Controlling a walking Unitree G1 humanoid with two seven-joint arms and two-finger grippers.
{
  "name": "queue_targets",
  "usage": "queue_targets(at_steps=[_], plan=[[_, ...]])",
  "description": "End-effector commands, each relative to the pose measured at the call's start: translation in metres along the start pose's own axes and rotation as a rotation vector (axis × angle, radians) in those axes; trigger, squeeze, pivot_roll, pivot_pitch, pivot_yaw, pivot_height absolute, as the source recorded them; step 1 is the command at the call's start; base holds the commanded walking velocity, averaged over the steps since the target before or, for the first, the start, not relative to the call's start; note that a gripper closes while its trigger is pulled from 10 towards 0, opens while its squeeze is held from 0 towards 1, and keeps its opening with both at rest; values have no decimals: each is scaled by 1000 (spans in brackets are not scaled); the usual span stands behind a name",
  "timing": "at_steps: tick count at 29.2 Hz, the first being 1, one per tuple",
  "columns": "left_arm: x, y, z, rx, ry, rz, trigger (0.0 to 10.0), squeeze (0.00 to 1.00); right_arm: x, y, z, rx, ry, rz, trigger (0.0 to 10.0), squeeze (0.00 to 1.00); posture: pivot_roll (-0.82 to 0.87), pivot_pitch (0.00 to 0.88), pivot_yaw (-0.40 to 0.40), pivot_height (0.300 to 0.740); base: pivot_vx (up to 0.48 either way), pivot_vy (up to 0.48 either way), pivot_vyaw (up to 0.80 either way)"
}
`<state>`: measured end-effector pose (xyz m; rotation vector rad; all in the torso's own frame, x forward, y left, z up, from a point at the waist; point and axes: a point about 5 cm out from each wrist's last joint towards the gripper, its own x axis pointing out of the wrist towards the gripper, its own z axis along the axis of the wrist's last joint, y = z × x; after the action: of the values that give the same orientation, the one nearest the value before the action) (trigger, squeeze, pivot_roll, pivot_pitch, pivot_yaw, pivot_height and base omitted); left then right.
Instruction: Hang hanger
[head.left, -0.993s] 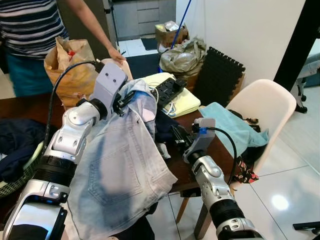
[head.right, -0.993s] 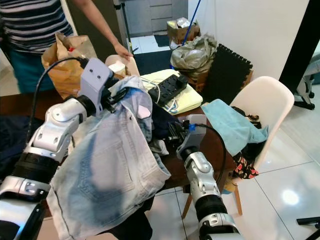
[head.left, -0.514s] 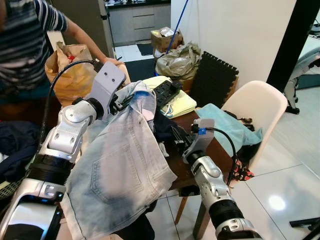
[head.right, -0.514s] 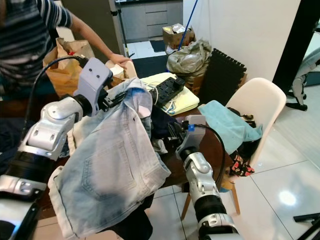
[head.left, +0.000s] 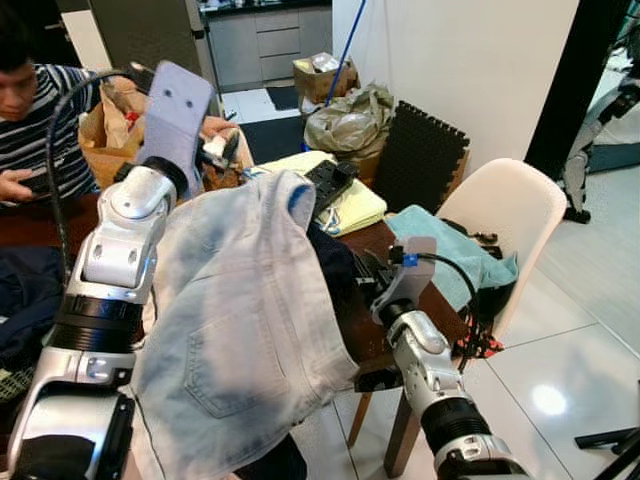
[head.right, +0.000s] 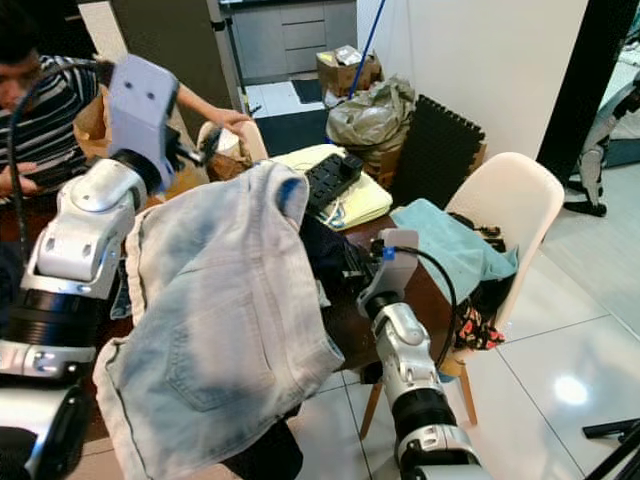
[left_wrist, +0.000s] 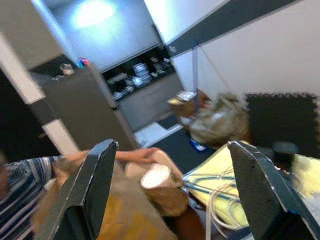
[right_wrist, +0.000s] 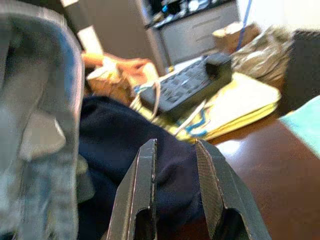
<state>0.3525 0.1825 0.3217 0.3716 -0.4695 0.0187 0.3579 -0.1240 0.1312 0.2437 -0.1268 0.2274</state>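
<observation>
Two pincers: our left pincer (left_wrist: 170, 195) gapes, jeans (head.left: 240, 320) beside its arm; right pincer (right_wrist: 175, 190) narrowly parted. Next we need a hanger.

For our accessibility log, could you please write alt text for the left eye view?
Pale denim jeans lie beside the raised left arm, its left gripper open above a cluttered table. The right gripper reaches toward dark clothing.
</observation>
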Motion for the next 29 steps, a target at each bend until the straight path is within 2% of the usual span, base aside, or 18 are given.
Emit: queue_targets(at_steps=[1, 3, 4, 5, 10, 12, 15, 20, 29], plan=[[-5, 7, -5, 6, 40, 56, 10000, 0, 2, -2, 8, 1, -44, -23, 10000, 0, 48, 0, 29, 740, 0, 0, 0], [-17, 14, -16, -17, 140, 117, 10000, 0, 5, -2, 19, -12, -99, -25, 10000, 0, 46, 0, 21, 740, 0, 0, 0], [-17, 14, -16, -17, 140, 117, 10000, 0, 5, -2, 19, -12, -99, -25, 10000, 0, 46, 0, 21, 740, 0, 0, 0], [-24, 17, -23, -29, 188, 134, 10000, 0, 8, 1, 33, -35, -157, 2, 10000, 0, 49, 0, 12, 740, 0, 0, 0], [-25, 18, -23, -35, 181, 142, 10000, 0, 11, 3, 43, -46, -195, 23, 10000, 0, 51, 0, 5, 740, 0, 0, 0], [-26, 20, -20, -25, 154, 172, 10000, 0, 17, 11, 65, -44, -270, 102, 10000, 0, 50, 0, -3, 740, 0, 0, 0], [-28, 16, -23, -13, 153, 169, 10000, 0, 22, 23, 85, -52, -338, 190, 10000, 0, 48, 0, -2, 740, 0, 0, 0], [-31, 11, -25, -16, 167, 162, 10000, 0, 23, 28, 91, -54, -354, 217, 10000, 0, 42, 0, 1, 740, 0, 0, 0], [-32, 5, -20, -18, 181, 137, 10000, 0, 23, 29, 89, -31, -347, 197, 10000, 0, 48, 0, 4, 740, 0, 365, 0]])
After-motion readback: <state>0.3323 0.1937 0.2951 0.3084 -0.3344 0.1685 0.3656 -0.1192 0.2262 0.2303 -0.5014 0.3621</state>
